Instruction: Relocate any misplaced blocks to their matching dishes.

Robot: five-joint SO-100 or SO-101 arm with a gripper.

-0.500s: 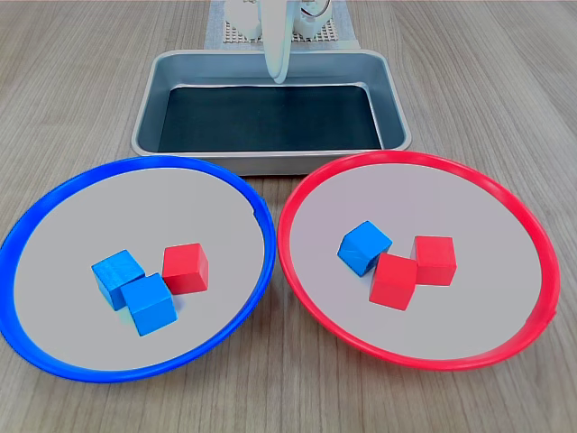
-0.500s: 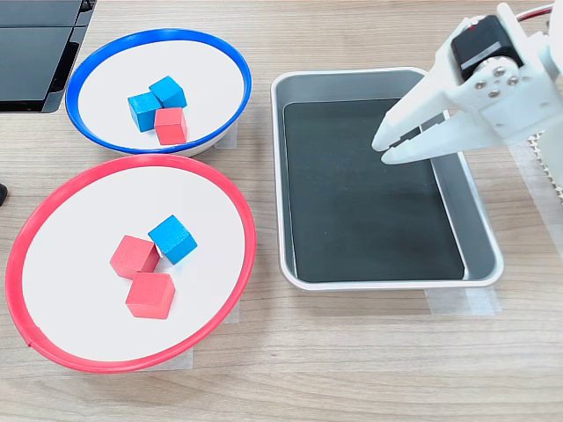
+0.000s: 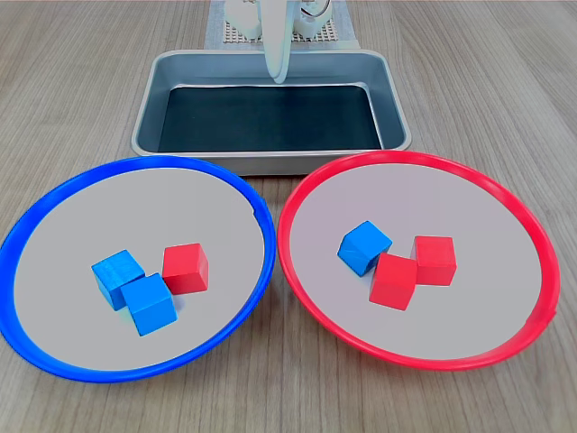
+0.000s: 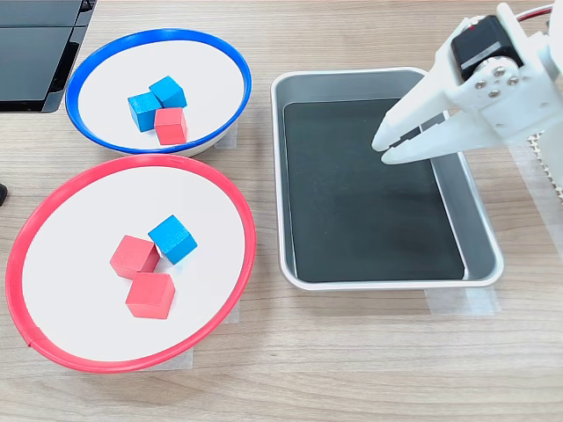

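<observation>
A red block lies in the blue-rimmed dish beside two blue cubes; in the second exterior view this red block sits in the blue-rimmed dish at the top left. In the red-rimmed dish a blue block touches two red cubes; the second exterior view shows that blue block in the red-rimmed dish. My white gripper hangs over the silver tray, far from both dishes, shut and holding nothing. In the first exterior view the gripper points down at the tray's back edge.
A rectangular silver tray with a dark floor stands beside the dishes, and lies behind them in the first exterior view. A black object sits at the second exterior view's top left. Bare wooden tabletop surrounds everything.
</observation>
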